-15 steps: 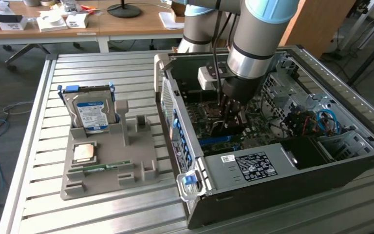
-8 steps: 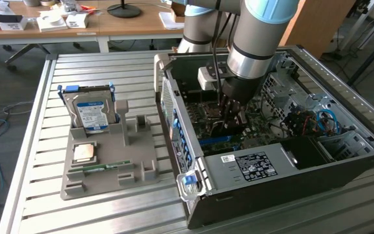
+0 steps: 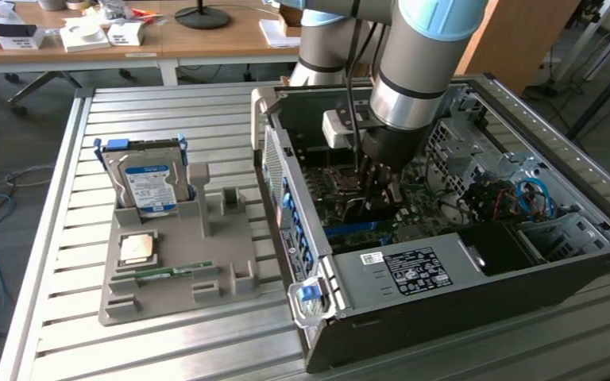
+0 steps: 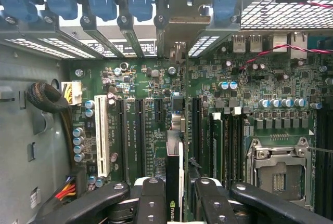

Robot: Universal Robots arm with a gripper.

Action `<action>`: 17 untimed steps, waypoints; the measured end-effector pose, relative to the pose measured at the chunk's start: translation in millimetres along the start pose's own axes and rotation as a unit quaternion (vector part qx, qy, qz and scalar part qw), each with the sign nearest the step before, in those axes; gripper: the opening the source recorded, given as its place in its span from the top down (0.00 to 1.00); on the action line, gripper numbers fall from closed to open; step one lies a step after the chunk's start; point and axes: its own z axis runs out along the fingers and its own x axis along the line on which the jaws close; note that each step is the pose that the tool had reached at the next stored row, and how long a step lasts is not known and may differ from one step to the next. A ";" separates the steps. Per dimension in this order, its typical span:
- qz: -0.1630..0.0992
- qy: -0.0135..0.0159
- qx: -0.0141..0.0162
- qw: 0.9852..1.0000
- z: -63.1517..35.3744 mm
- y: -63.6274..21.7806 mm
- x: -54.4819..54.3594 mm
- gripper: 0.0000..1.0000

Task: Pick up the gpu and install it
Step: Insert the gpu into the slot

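As I reach down into the open computer case (image 3: 475, 317), my end effector (image 4: 177, 186) grips the gpu (image 4: 173, 164) edge-on over the motherboard (image 4: 260, 78).

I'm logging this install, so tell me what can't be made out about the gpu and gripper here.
Wrist view: the gpu sits edge-on in the gripper; its own body hides the connector, so seating is unclear.
Wrist view: the picture's edge cuts off the fingers.
Exterior view: the arm hides most of the gpu.
Exterior view: the hard drive label's print is too small.
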 end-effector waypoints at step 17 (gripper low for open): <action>0.000 0.000 0.000 1.000 2.0 0.9 0.1 0.74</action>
